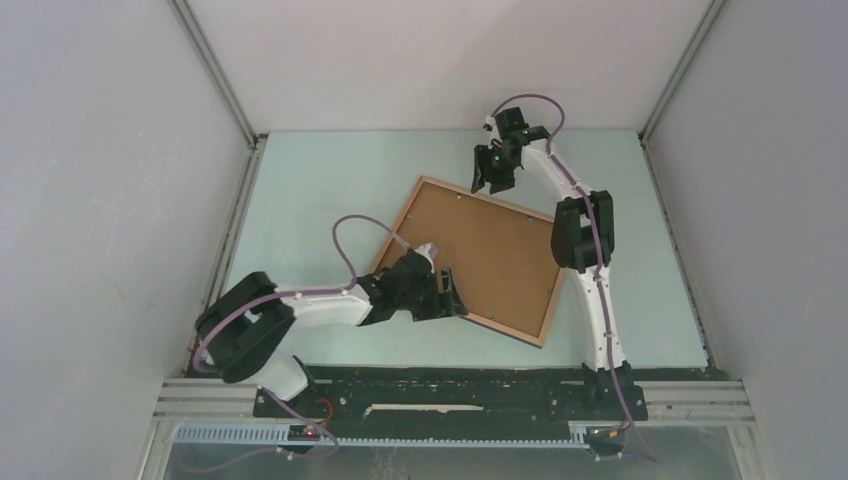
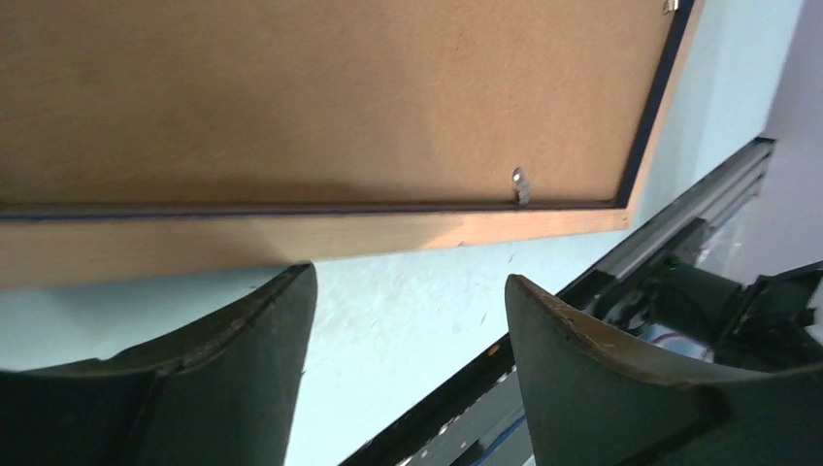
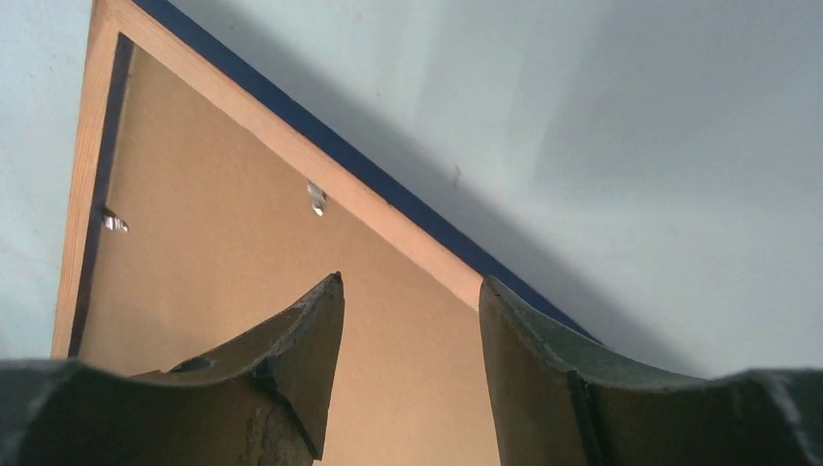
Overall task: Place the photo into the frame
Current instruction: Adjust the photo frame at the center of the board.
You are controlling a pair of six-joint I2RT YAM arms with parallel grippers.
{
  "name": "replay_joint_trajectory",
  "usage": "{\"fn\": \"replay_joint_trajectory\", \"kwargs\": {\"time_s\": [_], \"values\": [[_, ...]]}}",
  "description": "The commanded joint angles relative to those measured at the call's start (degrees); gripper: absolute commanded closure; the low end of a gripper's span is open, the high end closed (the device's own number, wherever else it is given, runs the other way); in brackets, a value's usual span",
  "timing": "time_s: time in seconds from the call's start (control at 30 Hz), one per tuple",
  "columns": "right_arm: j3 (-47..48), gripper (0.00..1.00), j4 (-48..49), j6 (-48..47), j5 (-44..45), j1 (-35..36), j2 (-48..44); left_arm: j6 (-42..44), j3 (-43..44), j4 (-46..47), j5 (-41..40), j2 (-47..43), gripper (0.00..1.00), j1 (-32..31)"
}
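The frame (image 1: 493,200) lies flat on the pale table, its wood-brown face up, turned at an angle. A plain brown backing board (image 1: 480,255) fills it. The photo is hidden. My left gripper (image 1: 455,300) sits low at the frame's near edge, open. In the left wrist view nothing is between its jaws, and the wooden rail (image 2: 291,238) lies just beyond the left gripper (image 2: 408,282). My right gripper (image 1: 492,180) hangs open over the frame's far edge. In its wrist view the right gripper (image 3: 410,282) has board (image 3: 213,282) and rail (image 3: 291,136) below it.
Small metal tabs (image 3: 315,197) stick out of the rail over the board, and one more tab (image 2: 520,184) shows near the left gripper. Grey walls close in the table on three sides. The black base rail (image 1: 450,385) runs along the near edge.
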Motion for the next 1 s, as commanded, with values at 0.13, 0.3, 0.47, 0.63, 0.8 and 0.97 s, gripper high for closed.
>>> {"fn": "replay_joint_trajectory", "kwargs": {"time_s": [0.13,0.3,0.47,0.63,0.8,0.97], "values": [[-17.39,0.38,-0.56,-0.35,6.02,-3.38,-24.33,15.48,6.4,-24.43,-13.14,-21.33,0.16,6.78],[-38.43,0.38,7.94,1.2,3.95,-4.43,-38.58,17.68,7.74,-32.16,-16.44,-30.53,0.15,15.66],[-52.33,0.4,10.91,2.49,5.68,-4.04,-46.57,18.15,6.01,-33.36,-17.57,-37.12,0.13,20.39],[-64.36,0.43,14.47,4.49,6.53,-4.16,-52.78,18.2,6.25,-33.77,-14.28,-34.75,0.14,22.17],[-73.17,0.44,15.58,7.75,11.08,-5.64,-57.9,17.37,1.48,-28.18,-11.08,-34.59,0.13,22.2],[-80.98,0.46,16.67,10.83,14.35,-7.57,-65.53,15.28,-0.78,-22.62,-2.36,-31.08,0.13,22.18]]}}
